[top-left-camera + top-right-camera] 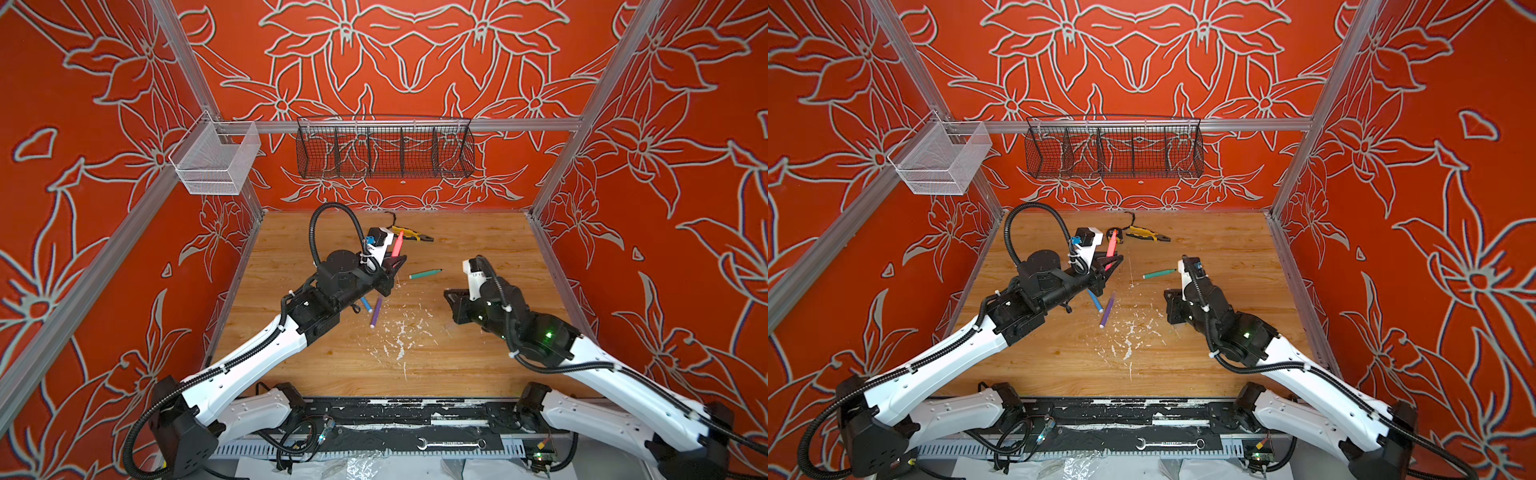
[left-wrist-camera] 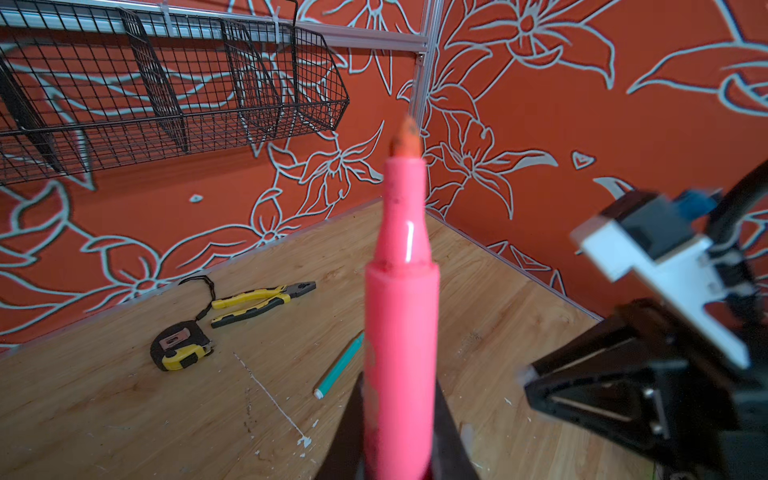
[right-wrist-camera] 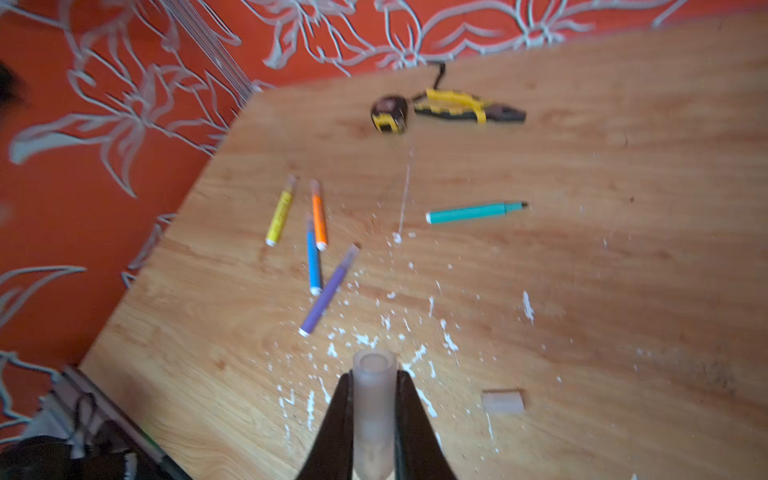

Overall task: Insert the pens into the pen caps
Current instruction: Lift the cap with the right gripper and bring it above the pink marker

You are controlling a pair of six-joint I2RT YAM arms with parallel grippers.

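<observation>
Pink pen [image 2: 401,332] clamped in left tool [image 1: 397,266], nib tilted upward, right tool [image 1: 449,296] gripping clear cap [image 3: 372,399], mouth forward

Both top views: overhead, from front edge, facing back wall, whole table [image 1: 478,365] covered. Wrist cams: close, low, looking across it; both share green pen [image 2: 340,365], pliers [image 3: 469,109].

Pliers [image 3: 469,109] lie beside tape measure [image 3: 388,116], behind pens [image 3: 313,257].
</observation>
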